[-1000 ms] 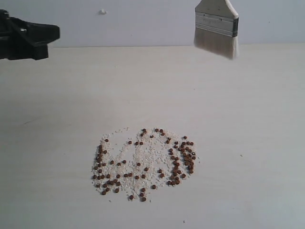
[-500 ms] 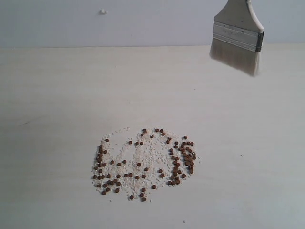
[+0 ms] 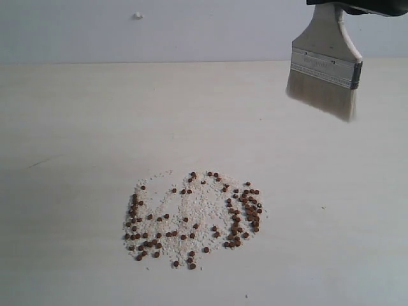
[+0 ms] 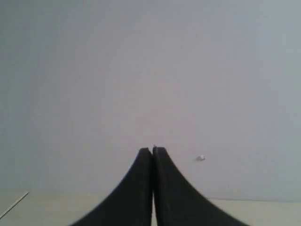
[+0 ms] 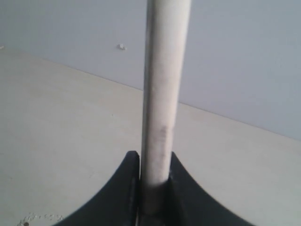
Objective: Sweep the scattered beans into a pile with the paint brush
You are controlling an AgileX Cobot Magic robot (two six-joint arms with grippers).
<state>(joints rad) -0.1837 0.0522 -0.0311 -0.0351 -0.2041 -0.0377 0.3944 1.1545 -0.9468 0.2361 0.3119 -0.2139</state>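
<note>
The reddish-brown beans [image 3: 191,220] lie spread among fine white grains on the pale table, thickest in a clump at the right side [image 3: 243,217]. The paint brush [image 3: 325,67] hangs in the air at the upper right, bristles down and well clear of the beans. My right gripper [image 5: 155,160] is shut on the brush's pale handle [image 5: 164,89]; only its dark edge [image 3: 357,5] shows at the top of the exterior view. My left gripper [image 4: 152,150] is shut on nothing, facing the grey wall, and is out of the exterior view.
The pale wooden table [image 3: 76,127] ends at a grey wall [image 3: 191,25] carrying a small white speck [image 3: 137,15]. A corner of the white grains [image 5: 33,217] shows in the right wrist view.
The brush has come down and to the right, and the right gripper's edge has entered the top of the exterior view. The left gripper, at the upper left two seconds ago, has left that view.
</note>
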